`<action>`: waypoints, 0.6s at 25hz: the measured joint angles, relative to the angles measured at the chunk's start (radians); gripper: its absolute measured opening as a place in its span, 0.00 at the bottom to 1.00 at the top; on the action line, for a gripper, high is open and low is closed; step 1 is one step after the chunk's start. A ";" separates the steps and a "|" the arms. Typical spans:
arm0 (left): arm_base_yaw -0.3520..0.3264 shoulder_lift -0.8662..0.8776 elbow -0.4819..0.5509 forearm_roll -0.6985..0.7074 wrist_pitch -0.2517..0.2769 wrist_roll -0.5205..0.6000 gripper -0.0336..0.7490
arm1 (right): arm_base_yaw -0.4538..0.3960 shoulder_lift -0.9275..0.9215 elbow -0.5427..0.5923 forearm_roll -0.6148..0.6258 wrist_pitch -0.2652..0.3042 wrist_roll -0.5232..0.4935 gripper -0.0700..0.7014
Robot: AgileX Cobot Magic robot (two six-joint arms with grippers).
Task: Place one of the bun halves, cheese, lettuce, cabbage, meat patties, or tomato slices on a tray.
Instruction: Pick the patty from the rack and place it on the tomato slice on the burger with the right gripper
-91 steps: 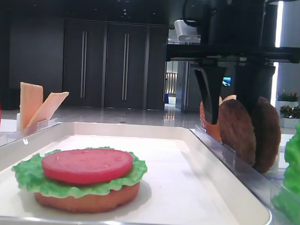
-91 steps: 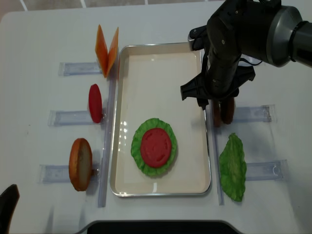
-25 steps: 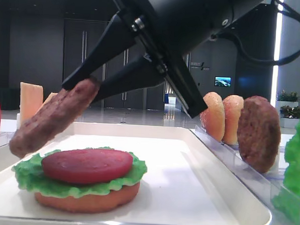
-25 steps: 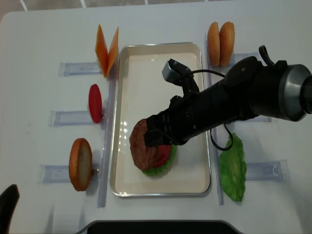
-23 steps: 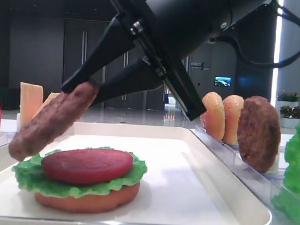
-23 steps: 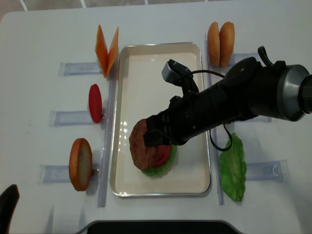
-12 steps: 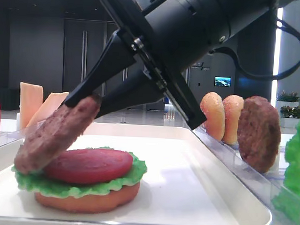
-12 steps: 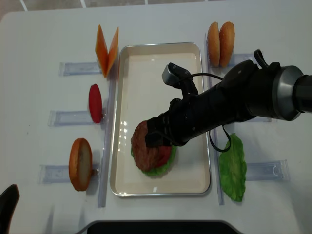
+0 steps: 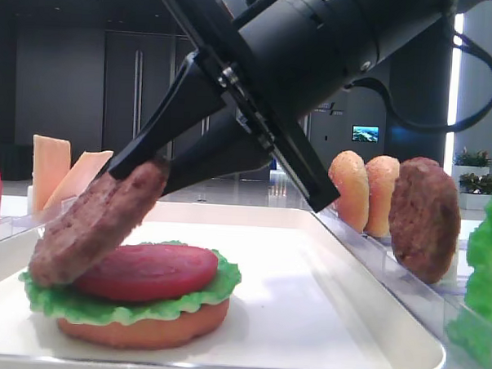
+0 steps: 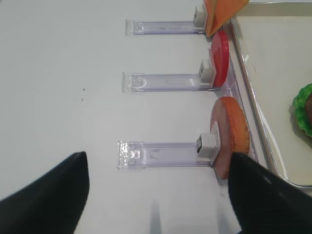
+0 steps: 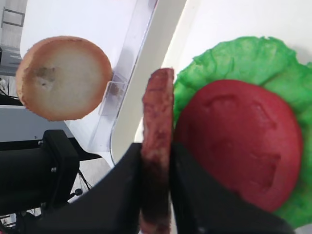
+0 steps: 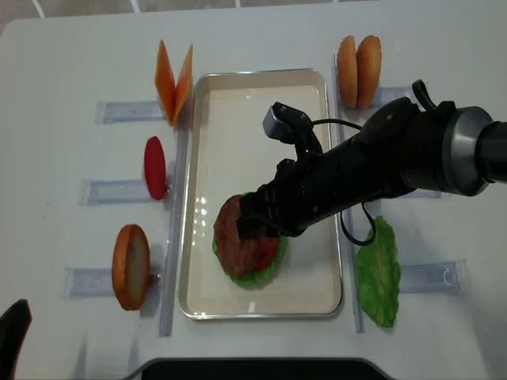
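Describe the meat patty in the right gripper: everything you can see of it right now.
The meat patty is a thick, brown, grainy disc, clamped at its upper edge between the shut fingers of the right gripper. It hangs tilted, its low end resting near the left rim of the tomato slice and on the lettuce of the stack on the tray. It is not yet lying flat.

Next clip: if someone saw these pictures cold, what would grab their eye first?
The big black right arm reaching across the tray, its hand shut on a brown meat patty held tilted. The patty's lower edge touches the stack at the tray's near end: tomato slice on lettuce on a bun half. Spare ingredients stand on edge in clear holders on both sides of the tray.
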 joint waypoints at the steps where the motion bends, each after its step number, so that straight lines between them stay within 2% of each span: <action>1: 0.000 0.000 0.000 0.000 0.000 0.000 0.93 | 0.000 0.000 0.000 -0.002 -0.001 0.000 0.29; 3: 0.000 0.000 0.000 0.000 0.000 0.000 0.93 | 0.000 -0.002 0.000 -0.006 -0.003 0.000 0.43; 6: 0.000 0.000 0.000 0.000 0.000 0.000 0.93 | 0.000 -0.026 0.000 -0.025 -0.017 0.000 0.78; 8: 0.000 0.000 0.000 0.000 0.000 0.000 0.93 | -0.002 -0.057 0.000 -0.036 -0.037 0.000 0.90; 11: 0.000 0.000 0.000 0.000 0.000 0.000 0.93 | -0.005 -0.116 0.000 -0.095 -0.082 0.006 0.95; 15: 0.000 0.000 0.000 0.000 0.000 0.000 0.93 | -0.016 -0.227 0.000 -0.217 -0.140 0.056 0.96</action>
